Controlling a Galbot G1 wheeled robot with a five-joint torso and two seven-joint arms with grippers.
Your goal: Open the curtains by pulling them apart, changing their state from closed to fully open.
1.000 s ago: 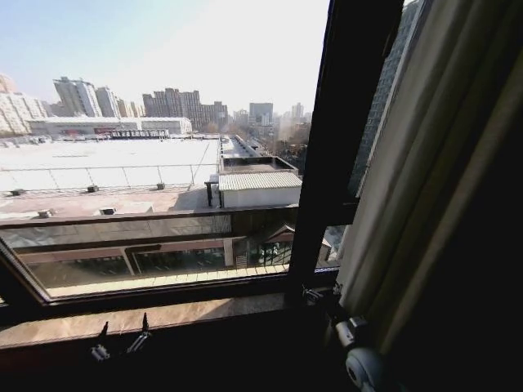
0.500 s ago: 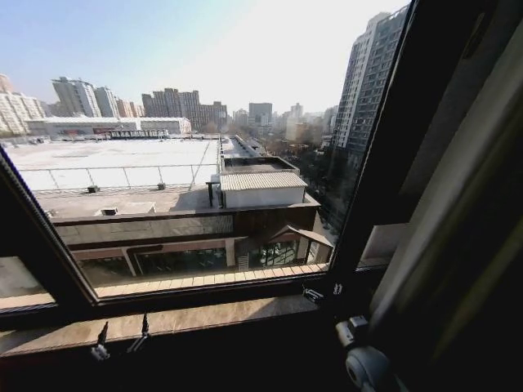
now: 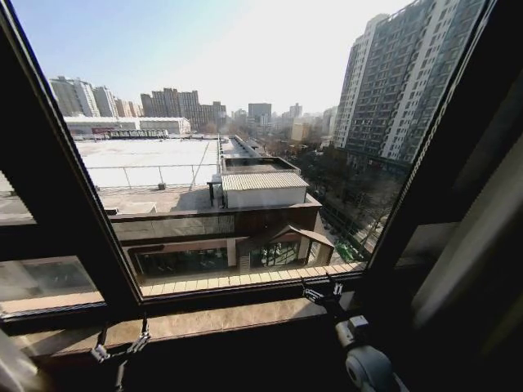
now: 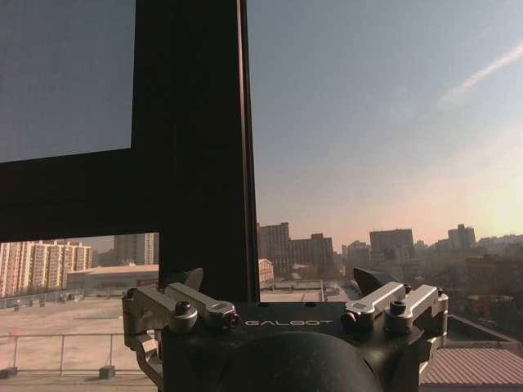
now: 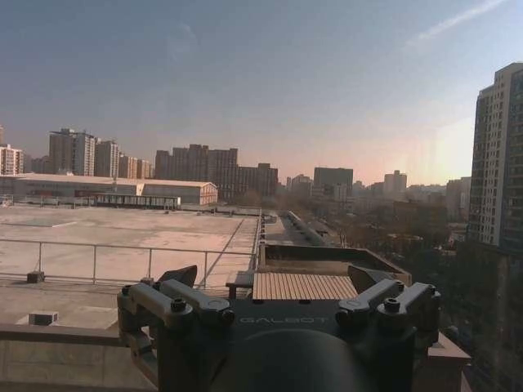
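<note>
The right curtain (image 3: 482,237) shows as a dim cream pleated strip at the far right edge of the head view, beside a slanting black frame bar (image 3: 425,180). A pale fold of fabric (image 3: 10,371) sits in the lower left corner. My left gripper (image 3: 124,331) hovers open over the window sill, holding nothing. In the left wrist view the left gripper (image 4: 279,282) faces a black frame bar (image 4: 196,147) with its fingers spread. My right gripper (image 3: 321,287) is open near the sill, left of the right curtain and apart from it. The right gripper (image 5: 274,278) faces the bare glass.
A stone window sill (image 3: 212,320) runs across below the glass. Another thick black frame bar (image 3: 65,188) slants down on the left. Rooftops and tower blocks lie beyond the pane.
The frame bars have slid rightward in the picture while both grippers keep their place, so the camera has moved. The right curtain now takes a much narrower strip at the right edge.
</note>
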